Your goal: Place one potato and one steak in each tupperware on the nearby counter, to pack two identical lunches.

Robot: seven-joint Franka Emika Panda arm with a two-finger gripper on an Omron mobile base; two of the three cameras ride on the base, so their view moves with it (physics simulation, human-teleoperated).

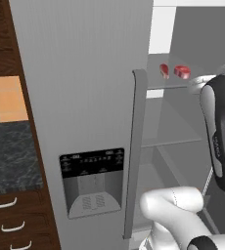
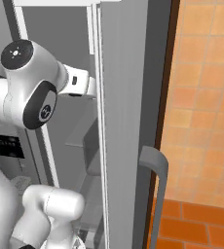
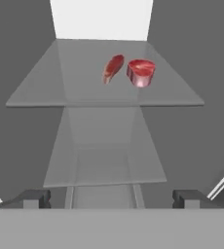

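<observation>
On the far left of my left base view I see a strip of dark wood, and under it the counter (image 1: 9, 156), black and grey like marble. Below it are brown drawers (image 1: 16, 224) with curved white handles. Next to that stands the big grey fridge door (image 1: 80, 97). It has a black panel and a water spout (image 1: 92, 181) set into it, low down. A long grey handle (image 1: 136, 146) runs along its right edge.

To the right of that handle the fridge is open, and I can look inside. Two red steaks lie on the top glass shelf (image 1: 156, 83). The left steak (image 1: 164, 71) is thin and stands on its edge. The right steak (image 1: 182, 72) is rounder and thicker. They sit just beside each other, but I cannot tell if they touch. My white arm (image 1: 219, 132) reaches up on the far right.

In my hand view the same two steaks are up on that shelf, the thin one (image 3: 113, 68) on the left and the round one (image 3: 141, 72) on the right. A lower shelf (image 3: 104, 160) sits under them. My end effector (image 3: 111, 198) is spread wide, with nothing in it. Its two dark fingertips (image 3: 33, 198) stand far apart at the bottom, well short of the steaks.

In my right base view, my arm goes into the fridge on the left, the other fridge door (image 2: 126, 121) stands in the middle, and orange floor tiles (image 2: 201, 97) are on the right.
</observation>
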